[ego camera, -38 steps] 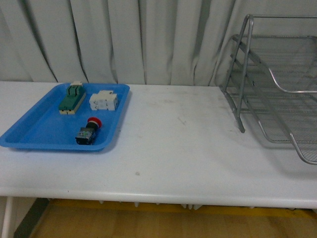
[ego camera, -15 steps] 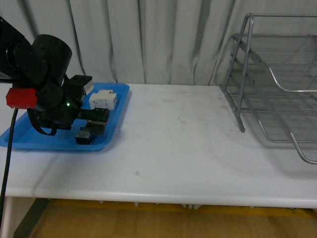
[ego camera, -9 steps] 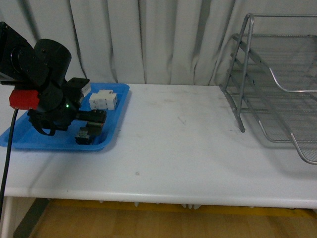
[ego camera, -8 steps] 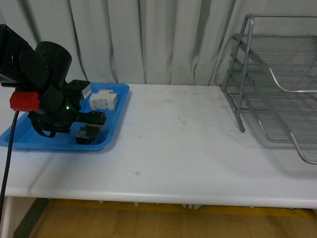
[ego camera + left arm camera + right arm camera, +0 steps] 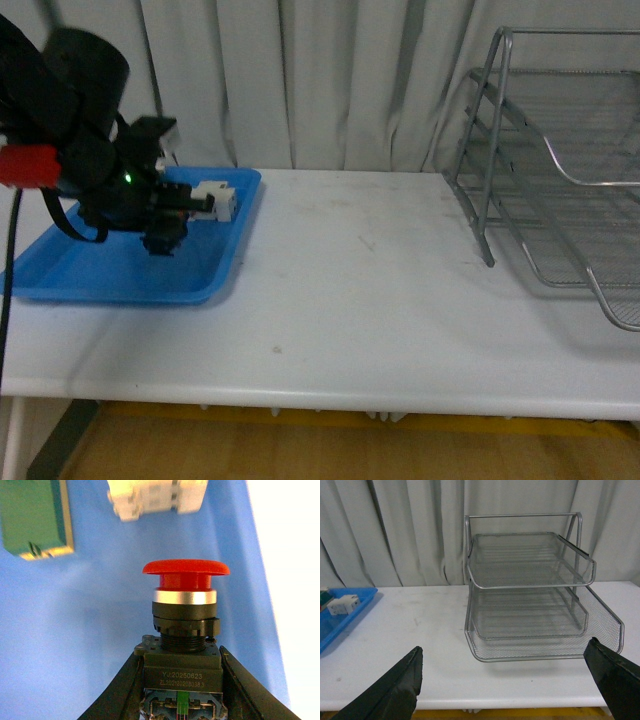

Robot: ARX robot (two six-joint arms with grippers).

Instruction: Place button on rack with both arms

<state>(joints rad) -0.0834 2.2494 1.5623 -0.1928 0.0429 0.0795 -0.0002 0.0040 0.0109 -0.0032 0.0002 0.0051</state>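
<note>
The button (image 5: pixel 186 610) sits clamped in my left gripper (image 5: pixel 182 680). Both fingers press the sides of its black body, and the red cap sticks out ahead of them. In the front view it hangs over the blue tray (image 5: pixel 60 275), and I judge it clear of the tray floor. The cap points toward the white terminal block (image 5: pixel 157 497), which lies in the tray. The green-and-cream switch block (image 5: pixel 35 520) lies beside that block in the same tray.

The rack (image 5: pixel 530 580) stands well apart from the tray, across bare table toward my right side. My right gripper (image 5: pixel 505 685) faces the rack with its fingers spread wide and nothing between them.

My worry is the hold. The fingers catch only the body, so the overhanging cap could swing or slip loose on a quick move away from the tray. A pass between the arms could also drop it if one lets go too soon. The cap might catch on a wire lip of the rack.

The body label reads "YJ:20250623". A smaller line below it begins "ZL", and I can make out most of its digits.
</note>
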